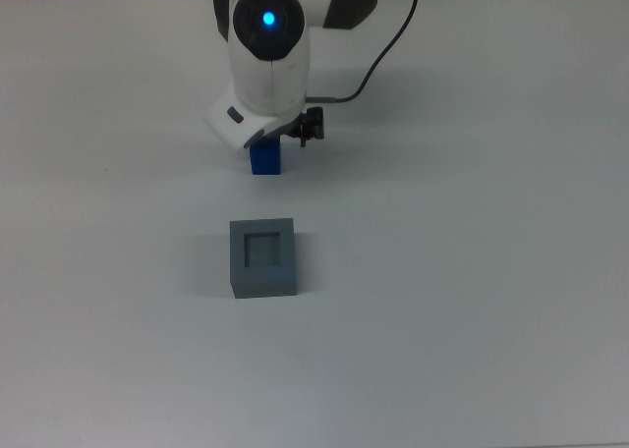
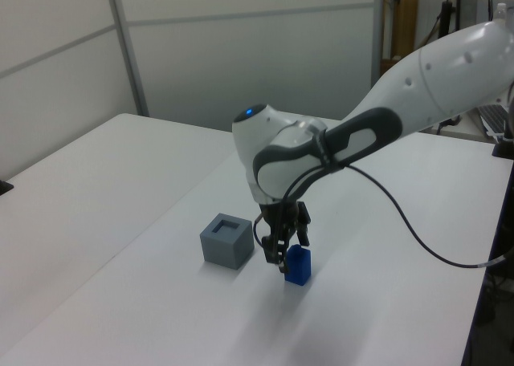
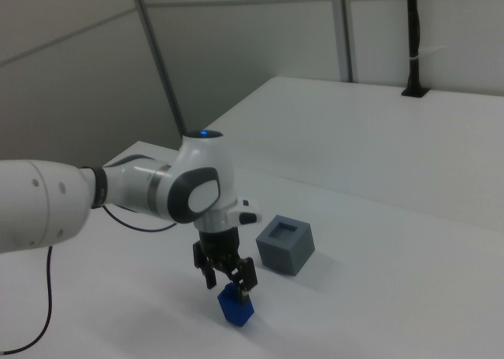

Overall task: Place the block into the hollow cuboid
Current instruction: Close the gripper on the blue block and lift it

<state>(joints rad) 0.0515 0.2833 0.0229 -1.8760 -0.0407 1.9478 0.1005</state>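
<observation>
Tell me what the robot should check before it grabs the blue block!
1. Block standing upright on the table: ok.
2. Gripper lowered right at the block: ok.
3. Jaws open, one on each side of the block: looks ok in the right view.
4. Jaws already squeezing the block: not yet.
5. Recess in the hollow cuboid empty and facing up: ok.
6. Path from block to hollow cuboid free of other things: ok.

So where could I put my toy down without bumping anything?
Bare table lies on both sides of the grey hollow cuboid and below it in the top view. It is crowded only around the blue block, where the gripper hangs.
</observation>
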